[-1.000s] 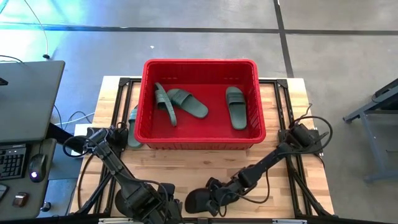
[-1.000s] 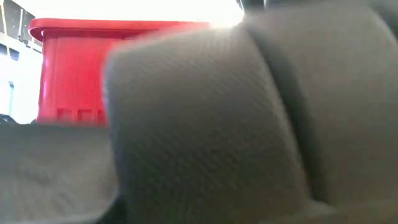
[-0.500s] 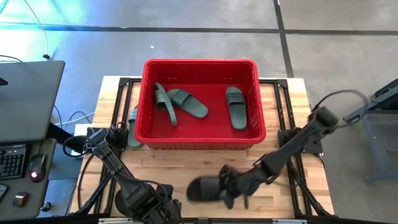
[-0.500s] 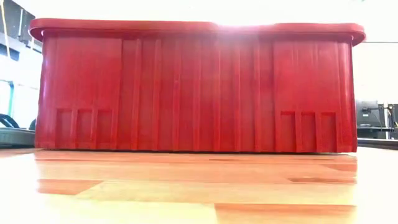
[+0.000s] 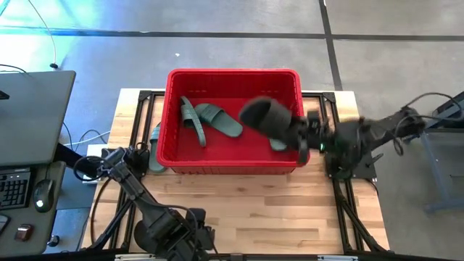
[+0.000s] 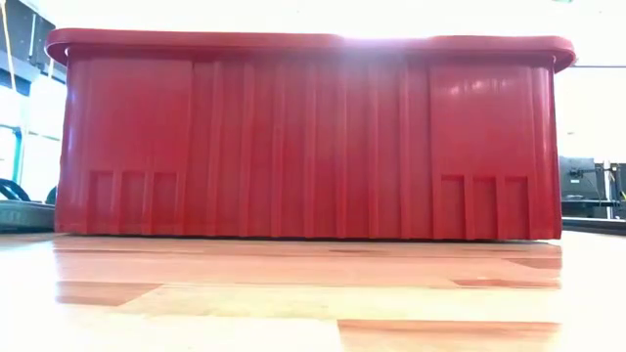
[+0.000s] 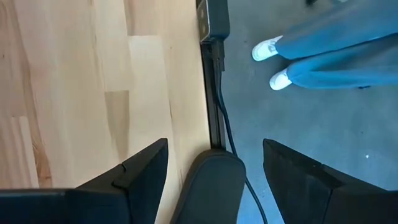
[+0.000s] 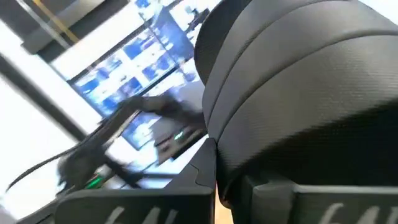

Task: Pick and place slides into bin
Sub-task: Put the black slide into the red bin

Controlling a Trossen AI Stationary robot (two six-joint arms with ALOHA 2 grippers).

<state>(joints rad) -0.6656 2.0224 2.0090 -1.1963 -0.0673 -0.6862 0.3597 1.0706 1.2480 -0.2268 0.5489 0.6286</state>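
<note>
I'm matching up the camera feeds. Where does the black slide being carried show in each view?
High view: the black slide hangs over the red bin's right half, held by the right claw.
Low view: not in it; only the bin's front wall shows.
Left wrist view: not in it.
Right wrist view: the slide fills the picture's right side, close to the camera.
Shared landmark: the red bin, in the high and low views.

Grey concrete floor (image 5: 217, 43) crossed by dark seams; pale wooden counter (image 5: 239, 199); grey desk (image 5: 32, 116) with keyboard (image 5: 9, 190) alongside.
</note>
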